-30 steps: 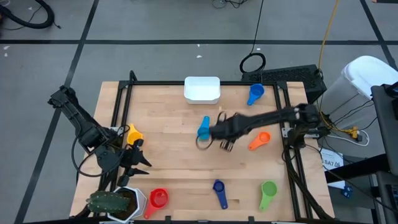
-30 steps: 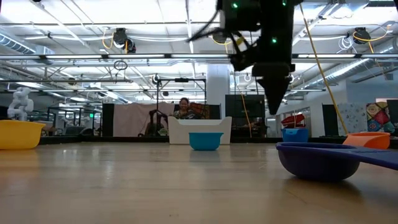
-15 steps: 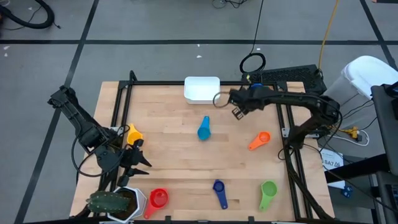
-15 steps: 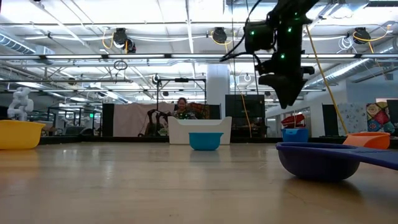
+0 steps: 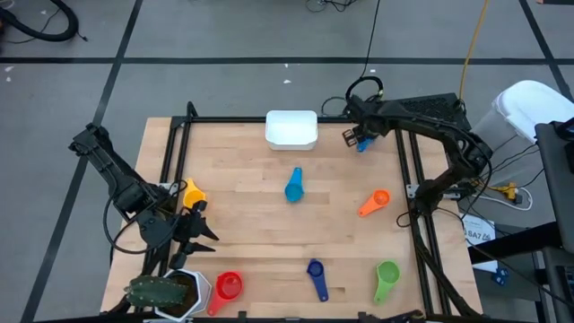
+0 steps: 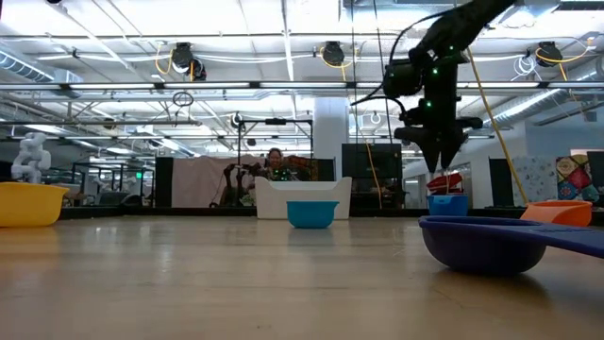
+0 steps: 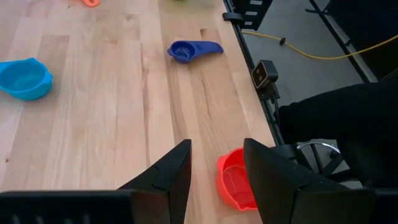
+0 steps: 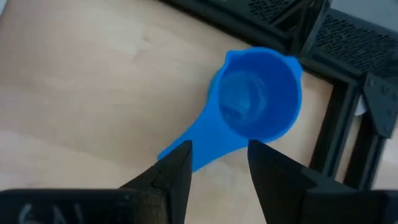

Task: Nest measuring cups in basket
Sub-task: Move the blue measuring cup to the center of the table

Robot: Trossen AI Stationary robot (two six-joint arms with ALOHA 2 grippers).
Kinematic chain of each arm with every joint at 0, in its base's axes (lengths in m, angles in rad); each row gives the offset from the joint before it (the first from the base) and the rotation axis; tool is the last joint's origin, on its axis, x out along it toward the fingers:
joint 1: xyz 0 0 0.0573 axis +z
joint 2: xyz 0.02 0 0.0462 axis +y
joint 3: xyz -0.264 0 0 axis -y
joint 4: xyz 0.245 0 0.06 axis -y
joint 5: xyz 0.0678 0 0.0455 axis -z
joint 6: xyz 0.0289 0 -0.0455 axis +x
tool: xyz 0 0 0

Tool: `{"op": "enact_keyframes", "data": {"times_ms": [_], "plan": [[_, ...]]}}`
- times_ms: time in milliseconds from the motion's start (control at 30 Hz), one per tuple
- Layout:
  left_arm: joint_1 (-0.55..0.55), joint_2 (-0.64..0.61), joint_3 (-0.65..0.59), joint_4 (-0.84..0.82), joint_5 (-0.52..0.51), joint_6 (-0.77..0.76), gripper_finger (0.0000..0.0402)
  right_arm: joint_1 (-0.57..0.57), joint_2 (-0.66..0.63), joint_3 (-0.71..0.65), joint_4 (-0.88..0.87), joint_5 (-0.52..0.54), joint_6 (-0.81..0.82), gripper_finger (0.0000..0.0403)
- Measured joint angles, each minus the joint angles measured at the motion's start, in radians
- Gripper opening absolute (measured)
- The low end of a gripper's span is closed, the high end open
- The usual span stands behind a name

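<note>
**Right arm over the blue cup at the far right corner**

Right gripper [image 5: 352,137] hangs above the blue cup [image 8: 258,102]; jaws spread, nothing between them; cup lies just ahead of the tips, handle slanting back to the left fingertip, so its long axis runs aslant to the approach; bowl upright, empty, mid-blue plastic; it sits on the worktop [image 5: 251,233] by the frame rail, just right of the white basket [image 5: 291,129]; right arm far nearer; left gripper [image 7: 214,177] parked at the near left, jaws apart, empty.

The right hand [image 5: 356,136] hides most of the blue cup [image 5: 363,144].
</note>
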Motion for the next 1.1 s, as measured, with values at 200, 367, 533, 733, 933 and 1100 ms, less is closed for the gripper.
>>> {"op": "enact_keyframes", "data": {"times_ms": [200,367,533,733,933,1100], "plan": [[0.0,0.0,0.0,0.0,0.0,-0.011,0.015,-0.066,0.001,0.0,0.065,-0.05,-0.015,0.0148],[0.0,0.0,0.0,0.0,0.0,-0.008,0.015,-0.083,0.069,0.002,0.083,-0.085,-0.02,0.0148],[0.0,0.0,0.0,0.0,0.0,-0.014,0.015,-0.078,0.164,0.001,0.118,-0.102,-0.047,0.0148],[0.0,0.0,0.0,0.0,0.0,-0.015,0.015,-0.088,0.214,0.001,0.159,-0.101,-0.078,0.0148],[0.0,0.0,0.0,-0.001,0.0,0.004,0.015,-0.117,0.226,0.001,0.172,-0.1,-0.102,0.0148],[0.0,0.0,0.0,-0.001,0.0,0.004,0.015,-0.116,0.226,0.001,0.169,-0.168,-0.105,0.0148]]}}
